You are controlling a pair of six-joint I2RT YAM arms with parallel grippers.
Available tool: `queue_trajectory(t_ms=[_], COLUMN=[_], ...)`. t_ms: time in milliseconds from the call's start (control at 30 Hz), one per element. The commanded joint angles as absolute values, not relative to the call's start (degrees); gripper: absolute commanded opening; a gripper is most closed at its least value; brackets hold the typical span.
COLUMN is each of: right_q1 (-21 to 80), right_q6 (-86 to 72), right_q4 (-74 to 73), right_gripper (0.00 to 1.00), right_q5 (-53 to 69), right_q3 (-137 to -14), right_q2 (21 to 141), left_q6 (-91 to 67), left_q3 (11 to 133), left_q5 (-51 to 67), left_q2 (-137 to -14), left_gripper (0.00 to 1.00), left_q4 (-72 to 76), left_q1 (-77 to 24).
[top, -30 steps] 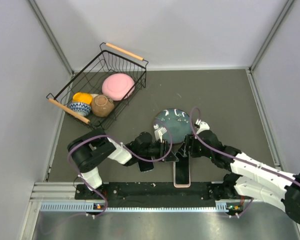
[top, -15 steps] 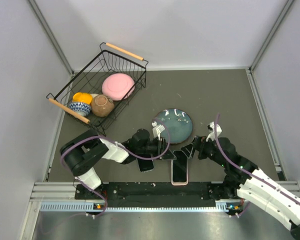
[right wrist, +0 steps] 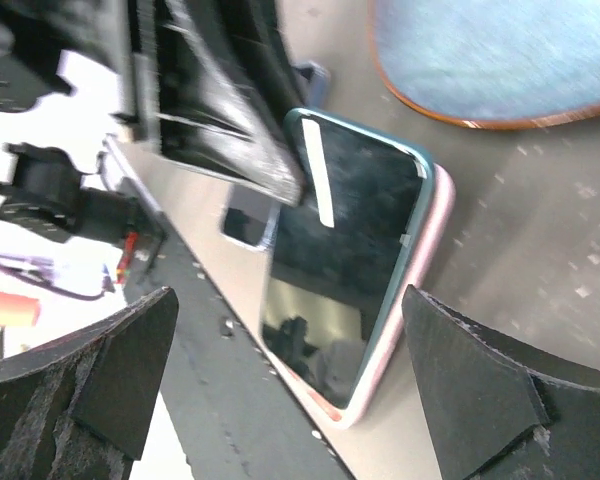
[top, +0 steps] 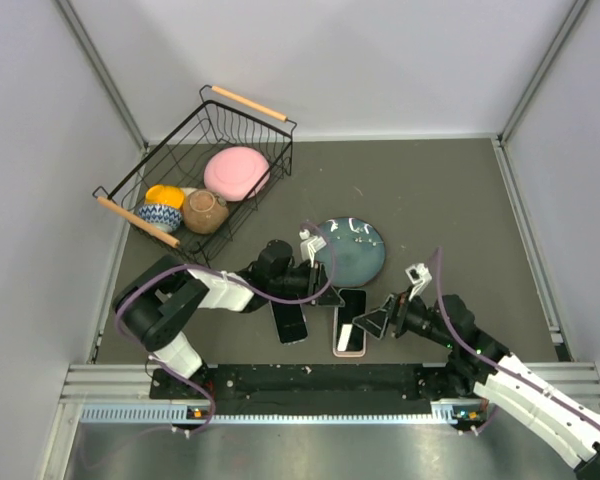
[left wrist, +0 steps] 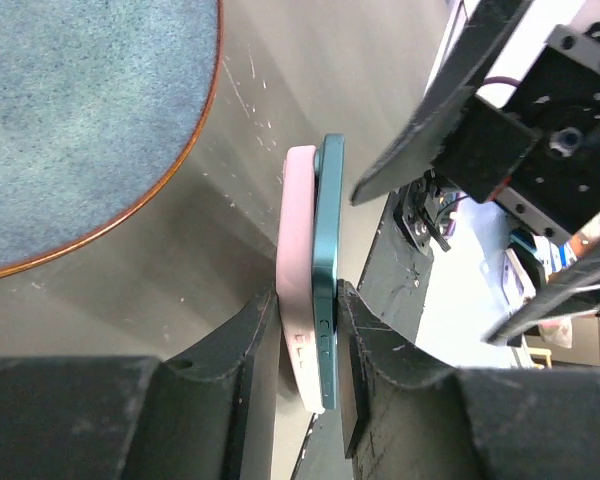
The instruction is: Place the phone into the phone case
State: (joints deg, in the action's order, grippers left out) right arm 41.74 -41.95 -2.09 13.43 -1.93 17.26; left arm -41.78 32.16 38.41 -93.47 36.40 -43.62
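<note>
Well, the left gripper (left wrist: 308, 295) is clenched across the teal phone (left wrist: 327, 260) and the pink phone case (left wrist: 296, 250) together, squeezing their edges between its fingers (left wrist: 242, 345). The pair is held low over the dark table (top: 450, 200), just in front of the blue-green plate (top: 352, 248). The phone rests on the case but skewed, with pink rim showing along one side and one end. The right gripper (top: 378, 318) hangs just beside them, fingers spread wide, holding nothing. A second dark phone (top: 290, 322) lies to the left.
</note>
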Motion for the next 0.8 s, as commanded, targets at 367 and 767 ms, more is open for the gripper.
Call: queue_trajectory(t_ms=[367,767], right_q1=[41.2,41.1], right_q6=[-42.7,-43.1], right_q4=[13.5,18.5], right_gripper=[0.92,0.91], right_q5=[14.5,15.2], right_q3=[1.2,3.5], right_q2=[32.8,33.0], left_q6=[-34.7,-32.8], left_q3=[37.1,38.8], left_q5=[44.1,43.6], left_q2=[-94.5,-93.6], left_gripper=[0.14,0.14], left_q4=[34.1,30.2], left_q1=[-41.1,-40.6])
